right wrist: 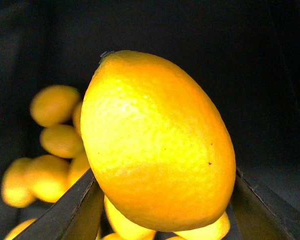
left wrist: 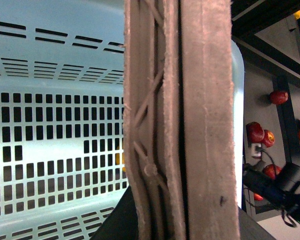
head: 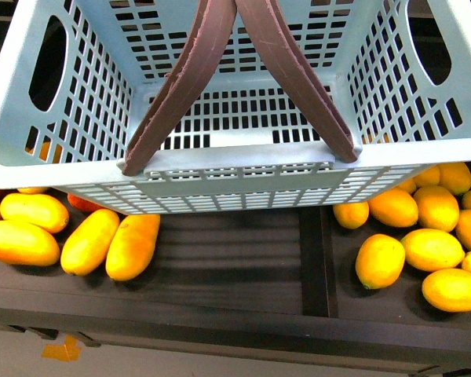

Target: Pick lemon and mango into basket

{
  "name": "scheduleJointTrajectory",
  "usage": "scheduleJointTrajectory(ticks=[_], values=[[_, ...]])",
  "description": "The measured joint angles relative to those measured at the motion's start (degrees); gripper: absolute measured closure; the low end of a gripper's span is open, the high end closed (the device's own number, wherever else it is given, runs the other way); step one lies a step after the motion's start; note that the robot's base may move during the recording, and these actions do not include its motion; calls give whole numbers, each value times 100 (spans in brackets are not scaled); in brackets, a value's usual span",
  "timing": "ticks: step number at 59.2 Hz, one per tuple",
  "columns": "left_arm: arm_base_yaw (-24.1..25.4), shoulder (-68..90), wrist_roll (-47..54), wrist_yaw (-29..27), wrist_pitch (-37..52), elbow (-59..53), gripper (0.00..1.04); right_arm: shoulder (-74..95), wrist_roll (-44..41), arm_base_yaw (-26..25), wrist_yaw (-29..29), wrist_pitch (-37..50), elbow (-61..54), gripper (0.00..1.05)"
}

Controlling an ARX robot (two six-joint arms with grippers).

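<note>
Lemon [right wrist: 157, 140] fills our right wrist view, clamped between the right gripper's [right wrist: 165, 200] fingers, above the loose lemons [right wrist: 55, 145]. Basket [head: 235, 169] hangs empty, its brown handles [left wrist: 182, 120] pinched in the left gripper [left wrist: 182, 222], we judge. Next: carry the lemon over the rim and release it low. We see mangoes plainly.

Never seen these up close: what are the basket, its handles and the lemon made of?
The basket: moulded plastic, pale turquoise, smooth with a slight sheen, slotted walls. The handles: probably hard plastic too, brown, matte, scuffed edges, ribbed underside. The lemon: dimpled, glossy rind; real or fake, unclear.
</note>
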Motion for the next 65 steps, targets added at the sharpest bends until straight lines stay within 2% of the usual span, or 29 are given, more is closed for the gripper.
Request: scheduleJointTrajectory(ticks=[16, 26, 32, 34, 39, 43, 54, 65], values=[[0, 0, 0, 0, 0, 0, 88, -2820, 61, 258, -693, -2, -2120, 44], [0, 0, 0, -4, 0, 0, 88, -4444, 975, 1078, -525, 262, -2955, 44], [0, 0, -2, 2, 0, 0, 88, -4981, 1856, 2247, 184, 481, -2979, 44], [0, 0, -2, 0, 0, 0, 88, -4924, 2142, 2734, 730, 448, -2905, 44], [0, 0, 0, -4, 0, 0, 88, -4682, 2638, 3727, 1596, 455, -2706, 44], [0, 0, 0, -2, 0, 0, 88, -4538, 2804, 4411, 2055, 428, -2400, 44], [-2, 0, -2, 0, 0, 0, 88, -4083, 2896, 5252, 2671, 238, -1692, 44], [-2, 0, 2, -2, 0, 0, 88, -3508, 2739, 5674, 3565, -37, -1215, 44]])
